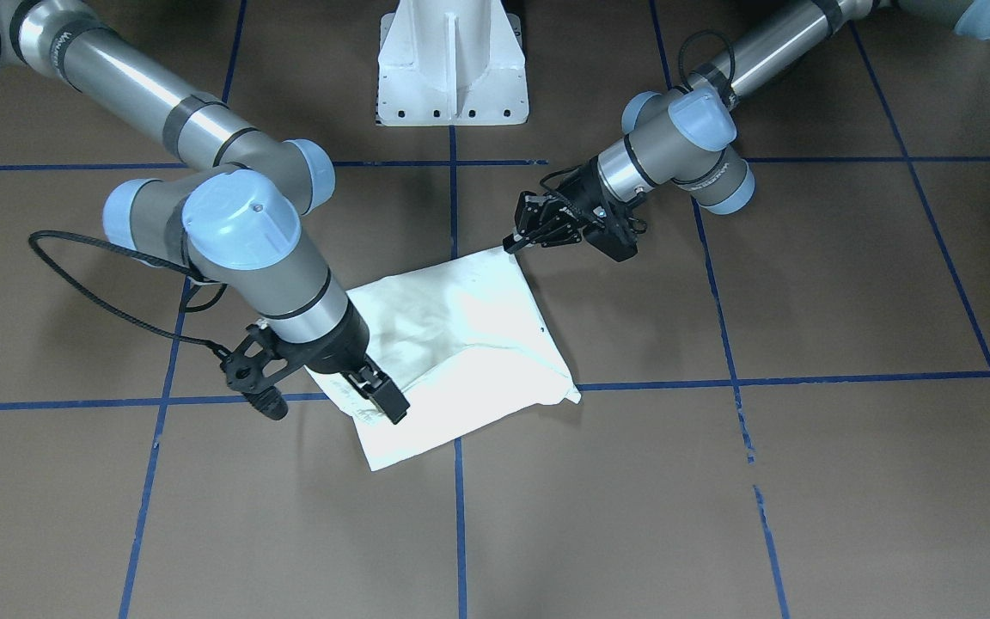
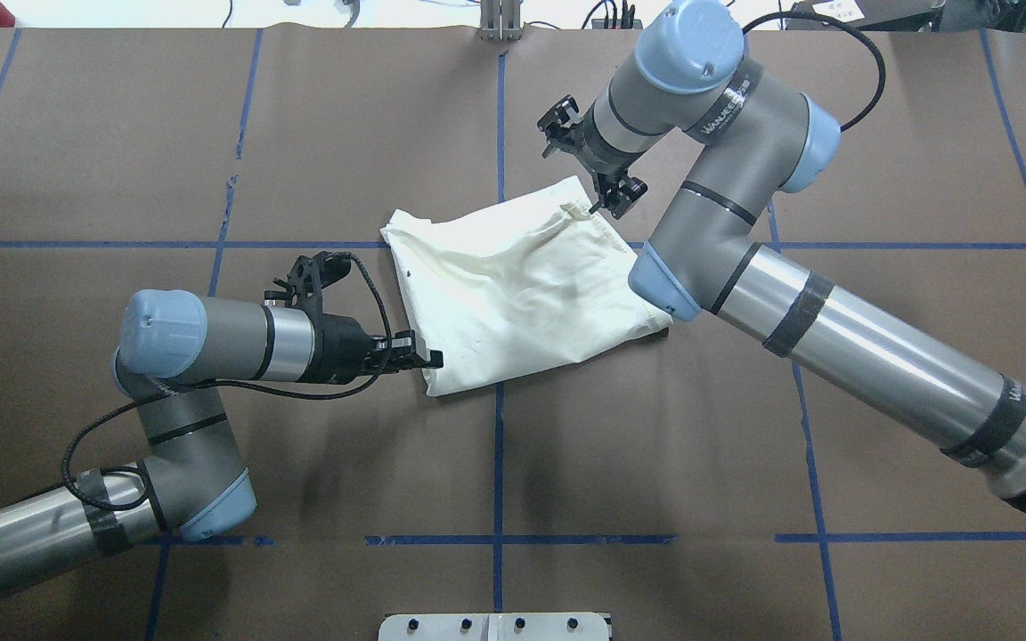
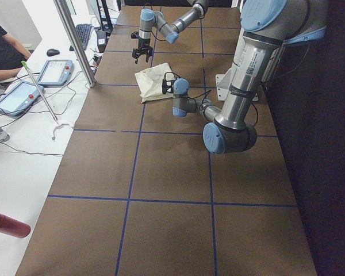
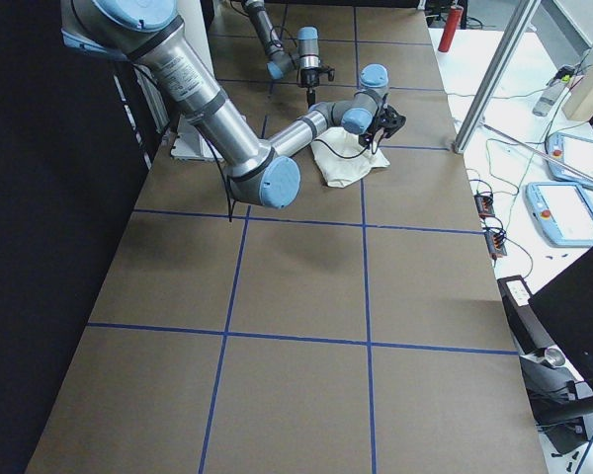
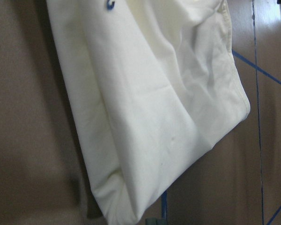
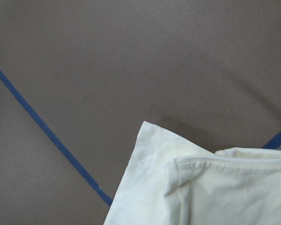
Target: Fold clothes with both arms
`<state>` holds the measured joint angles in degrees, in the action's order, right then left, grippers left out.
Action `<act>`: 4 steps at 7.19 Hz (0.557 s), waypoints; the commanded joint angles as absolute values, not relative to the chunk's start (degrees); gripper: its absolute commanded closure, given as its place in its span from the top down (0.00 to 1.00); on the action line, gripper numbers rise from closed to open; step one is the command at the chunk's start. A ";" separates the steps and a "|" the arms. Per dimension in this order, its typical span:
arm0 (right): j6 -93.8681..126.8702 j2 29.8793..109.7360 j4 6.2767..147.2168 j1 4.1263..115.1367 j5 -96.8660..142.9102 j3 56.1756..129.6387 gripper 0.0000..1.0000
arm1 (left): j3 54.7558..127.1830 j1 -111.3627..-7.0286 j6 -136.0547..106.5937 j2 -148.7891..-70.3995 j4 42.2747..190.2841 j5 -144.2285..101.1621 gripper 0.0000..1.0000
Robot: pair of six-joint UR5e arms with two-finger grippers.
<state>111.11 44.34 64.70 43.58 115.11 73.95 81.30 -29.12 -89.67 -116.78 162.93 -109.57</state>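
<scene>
The cream-white shirt (image 2: 522, 285) lies folded in a rough rectangle at mid-table, plain side up; a small blue mark shows. It also shows in the front view (image 1: 461, 344). My left gripper (image 2: 428, 359) lies low, its tip just above the shirt's near-left corner, also seen in the front view (image 1: 512, 242). My right gripper (image 2: 617, 200) points down at the shirt's right edge near the far corner, over the cloth in the front view (image 1: 385, 400). The left wrist view shows the shirt (image 5: 154, 108), and the right wrist view a hemmed corner (image 6: 196, 187); neither shows fingers. My left gripper's jaws are shut, my right gripper's wide open.
The brown table (image 2: 210, 133) carries a grid of blue tape lines (image 2: 499, 445). The white pedestal base (image 1: 452, 64) stands behind the shirt. Operator tablets (image 3: 49, 72) and a pole (image 3: 75, 40) stand off the table's far edge.
</scene>
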 commanded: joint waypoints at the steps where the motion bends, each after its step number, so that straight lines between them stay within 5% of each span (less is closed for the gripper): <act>1: 111.09 44.82 63.46 41.75 114.87 74.09 1.00 | 77.19 -29.79 -89.65 -120.22 161.28 -107.24 0.00; 4: 111.09 46.66 63.46 41.84 115.49 75.84 1.00 | 70.33 -31.37 -86.95 -124.88 161.02 -106.00 0.00</act>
